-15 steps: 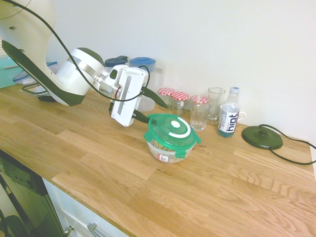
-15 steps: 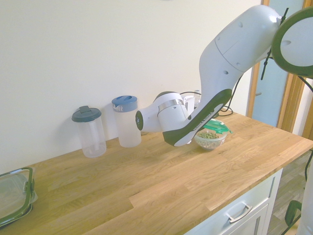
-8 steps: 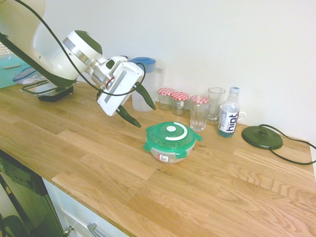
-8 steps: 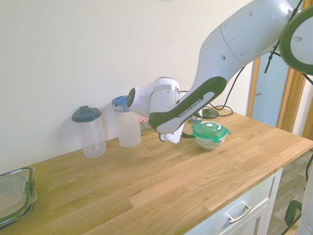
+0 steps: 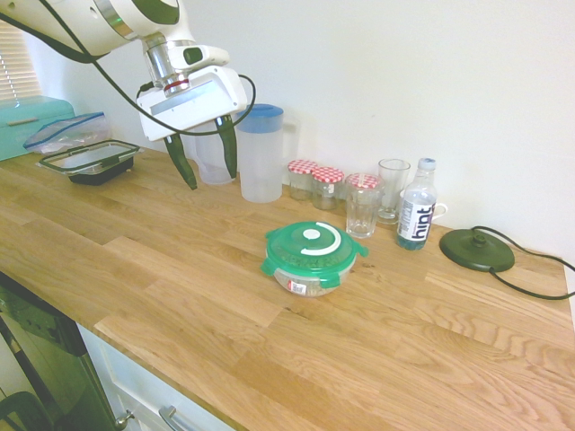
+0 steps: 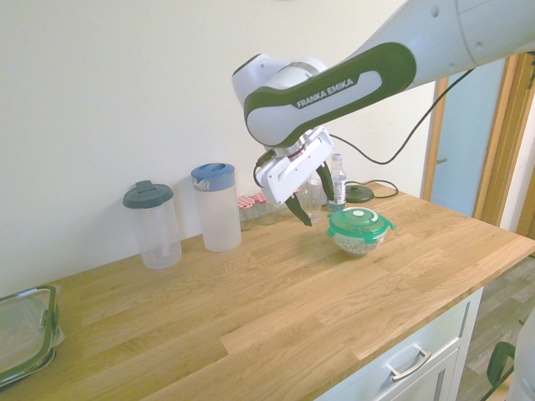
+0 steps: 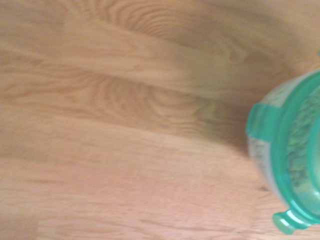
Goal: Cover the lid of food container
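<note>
Counter (image 5: 225, 296): wood, pale grain, smooth, low sheen. Lid (image 5: 310, 249): translucent green plastic, glossy; container (image 5: 304, 285) under it clear, smooth plastic. Near counter's wall-side edge: blue-topped jug (image 6: 219, 219), frosted plastic, matt; jars (image 5: 327, 190) clear, glossy glass. Drawer handle (image 6: 411, 362): shiny metal.

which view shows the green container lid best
The first exterior view: the green lid shows whole, with its arc-and-dot mark and tabs. The second exterior view shows it whole but smaller; the wrist view, only a cropped, blurry edge.

surface (image 5: 198, 278): wooden | 3 jars (image 5: 328, 184), red-white checked lids | 2 pitchers (image 6: 219, 213), blue and dark lids | hint bottle (image 5: 416, 211) beside clear glass (image 5: 392, 189)
</note>
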Controlling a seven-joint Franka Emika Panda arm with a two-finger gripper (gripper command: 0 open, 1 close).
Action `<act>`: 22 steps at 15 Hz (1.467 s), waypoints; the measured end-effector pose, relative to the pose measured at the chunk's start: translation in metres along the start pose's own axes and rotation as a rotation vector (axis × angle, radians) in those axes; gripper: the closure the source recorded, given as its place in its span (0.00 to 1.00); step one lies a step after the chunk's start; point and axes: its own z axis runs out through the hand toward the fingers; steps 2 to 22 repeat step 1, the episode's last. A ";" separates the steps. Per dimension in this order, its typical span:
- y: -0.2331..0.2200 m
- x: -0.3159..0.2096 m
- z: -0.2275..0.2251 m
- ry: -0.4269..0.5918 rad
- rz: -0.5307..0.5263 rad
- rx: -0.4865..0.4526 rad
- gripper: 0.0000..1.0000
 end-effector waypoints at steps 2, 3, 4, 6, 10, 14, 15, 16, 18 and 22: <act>0.009 -0.006 0.001 -0.039 0.000 0.058 0.00; 0.009 -0.006 0.001 -0.039 0.000 0.058 0.00; 0.009 -0.006 0.001 -0.039 0.000 0.058 0.00; 0.009 -0.006 0.001 -0.039 0.000 0.058 0.00; 0.009 -0.006 0.001 -0.039 0.000 0.058 0.00; 0.009 -0.006 0.001 -0.039 0.000 0.058 0.00; 0.009 -0.006 0.001 -0.039 0.000 0.058 0.00; 0.009 -0.006 0.001 -0.039 0.000 0.058 0.00; 0.009 -0.006 0.001 -0.039 0.000 0.058 0.00; 0.009 -0.006 0.001 -0.039 0.000 0.058 0.00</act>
